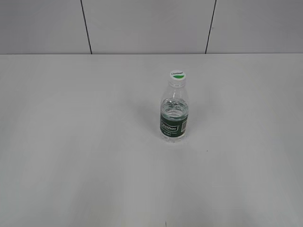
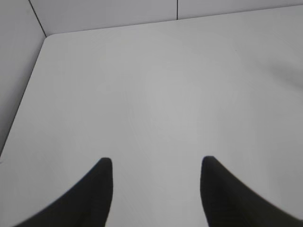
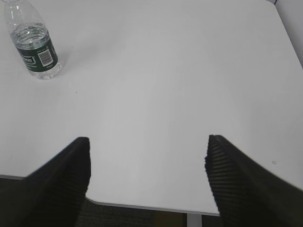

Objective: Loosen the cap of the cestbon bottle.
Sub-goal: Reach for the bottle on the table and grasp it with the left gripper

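Note:
The cestbon bottle [image 1: 174, 113] stands upright near the middle of the white table [image 1: 71, 142], clear with a dark green label band. Its white cap [image 1: 177, 75] with a green half-circle sits on top. In the right wrist view the bottle [image 3: 34, 45] is at the top left, its cap cut off by the frame edge. My right gripper [image 3: 147, 144] is open and empty, hovering over the table's near edge, far from the bottle. My left gripper [image 2: 155, 163] is open and empty over bare table; the bottle is not in the left wrist view. Neither gripper shows in the exterior view.
A grey panelled wall [image 1: 142, 23] runs behind the table. The table's rounded far-left corner [image 2: 47, 38] shows in the left wrist view. The table's front edge [image 3: 142, 203] with dark floor below shows in the right wrist view.

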`<action>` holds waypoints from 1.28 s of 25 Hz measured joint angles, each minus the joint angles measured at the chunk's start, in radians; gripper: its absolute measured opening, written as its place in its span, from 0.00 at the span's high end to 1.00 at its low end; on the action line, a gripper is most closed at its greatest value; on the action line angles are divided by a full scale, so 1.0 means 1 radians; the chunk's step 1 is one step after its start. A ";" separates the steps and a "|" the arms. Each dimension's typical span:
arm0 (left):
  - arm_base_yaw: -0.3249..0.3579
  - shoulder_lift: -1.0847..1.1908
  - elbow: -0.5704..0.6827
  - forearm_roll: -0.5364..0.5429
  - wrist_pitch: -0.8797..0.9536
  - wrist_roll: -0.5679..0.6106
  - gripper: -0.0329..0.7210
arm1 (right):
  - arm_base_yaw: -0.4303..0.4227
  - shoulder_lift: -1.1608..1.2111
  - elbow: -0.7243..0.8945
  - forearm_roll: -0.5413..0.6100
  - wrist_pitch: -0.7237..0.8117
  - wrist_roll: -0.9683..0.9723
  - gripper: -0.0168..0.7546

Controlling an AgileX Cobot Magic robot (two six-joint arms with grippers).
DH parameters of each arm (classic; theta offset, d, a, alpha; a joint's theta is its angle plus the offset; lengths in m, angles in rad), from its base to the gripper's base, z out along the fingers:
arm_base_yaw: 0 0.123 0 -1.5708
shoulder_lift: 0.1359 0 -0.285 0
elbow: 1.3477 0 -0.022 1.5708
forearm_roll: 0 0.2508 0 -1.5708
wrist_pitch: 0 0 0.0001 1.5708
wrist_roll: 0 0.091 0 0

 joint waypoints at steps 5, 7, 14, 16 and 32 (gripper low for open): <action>0.000 0.000 0.000 0.000 0.000 0.000 0.46 | 0.000 0.000 0.000 0.000 0.000 0.000 0.23; 0.000 0.000 0.000 0.000 0.000 0.000 0.46 | 0.000 0.000 0.000 0.000 0.000 0.000 0.23; 0.000 0.000 0.000 0.000 0.000 0.000 0.46 | 0.000 0.000 0.000 0.000 0.000 0.000 0.23; 0.000 0.000 0.000 0.000 0.000 0.000 0.46 | 0.000 0.000 0.000 0.000 0.000 0.000 0.23; 0.000 0.000 0.000 0.000 0.000 0.000 0.46 | 0.000 0.000 0.000 0.007 0.000 0.000 0.23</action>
